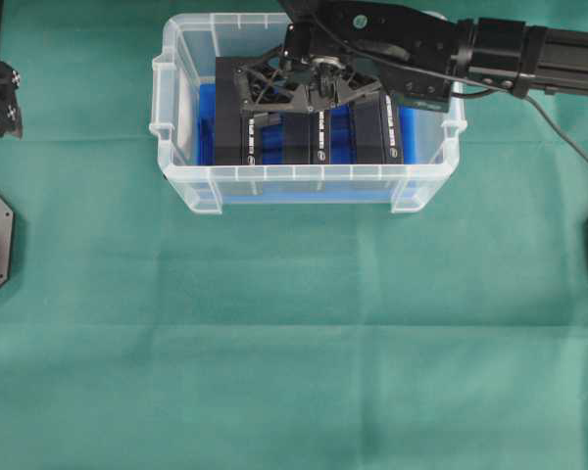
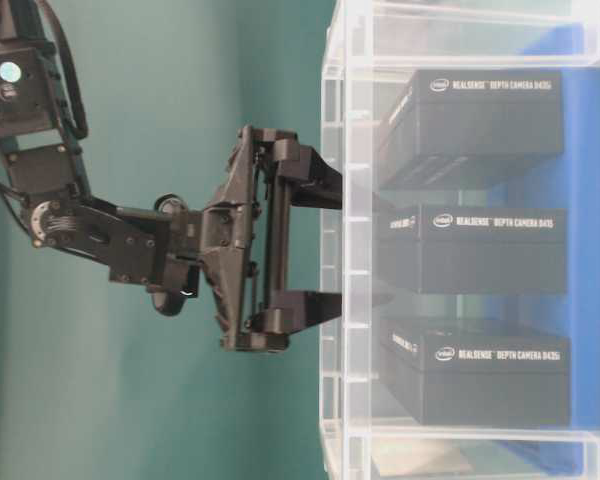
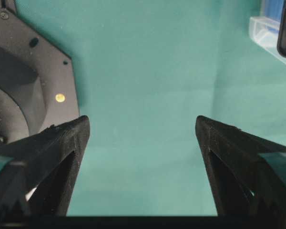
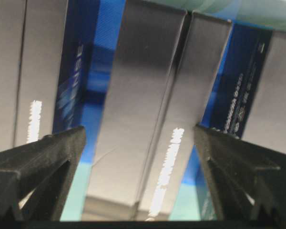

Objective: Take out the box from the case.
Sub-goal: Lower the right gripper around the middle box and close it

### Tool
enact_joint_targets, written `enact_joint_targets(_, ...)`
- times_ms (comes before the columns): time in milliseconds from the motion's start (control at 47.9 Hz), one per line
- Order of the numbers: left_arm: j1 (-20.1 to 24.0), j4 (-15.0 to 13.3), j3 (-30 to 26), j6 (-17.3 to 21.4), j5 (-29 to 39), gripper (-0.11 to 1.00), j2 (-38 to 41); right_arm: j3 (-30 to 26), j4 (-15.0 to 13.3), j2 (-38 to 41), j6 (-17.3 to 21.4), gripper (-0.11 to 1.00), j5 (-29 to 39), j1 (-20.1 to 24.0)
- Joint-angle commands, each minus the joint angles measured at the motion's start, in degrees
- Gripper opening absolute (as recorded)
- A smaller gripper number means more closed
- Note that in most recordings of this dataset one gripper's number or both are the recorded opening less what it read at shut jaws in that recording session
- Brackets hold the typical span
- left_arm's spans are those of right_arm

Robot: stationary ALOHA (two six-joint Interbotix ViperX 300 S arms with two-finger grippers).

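The clear plastic case (image 1: 181, 176) is seen at the upper centre of the overhead view, three black boxes standing in a row on its blue lining. The right gripper (image 1: 296, 96), spread wide and empty, straddles the middle box (image 4: 148, 119). The left gripper (image 3: 142, 143), at the left edge, is held wide over green cloth (image 1: 294, 343), empty.

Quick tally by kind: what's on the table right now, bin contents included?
Black boxes: 3, at
Clear bin: 1
Blue cloth lining the bin: 1
Green table cover: 1
Total: 6
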Motion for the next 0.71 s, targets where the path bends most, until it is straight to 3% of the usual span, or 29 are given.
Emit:
enact_joint_targets(0,-0.3,0.0,-0.5,0.0,-0.1,0.86,0.0,-0.4,0.0,-0.6,0.0,0.95,-0.8,-0.3)
enact_joint_targets(543,-0.3,0.1,-0.3,-0.1,0.0,0.86,0.0,2.4,0.0,-0.2,0.4,0.95,-3.9,-1.2)
enact_joint_targets(690,-0.3,0.1,-0.3,-0.2,0.0,0.86,0.0,2.5,-0.9,-0.2,2.9,0.86,-3.5,-1.1)
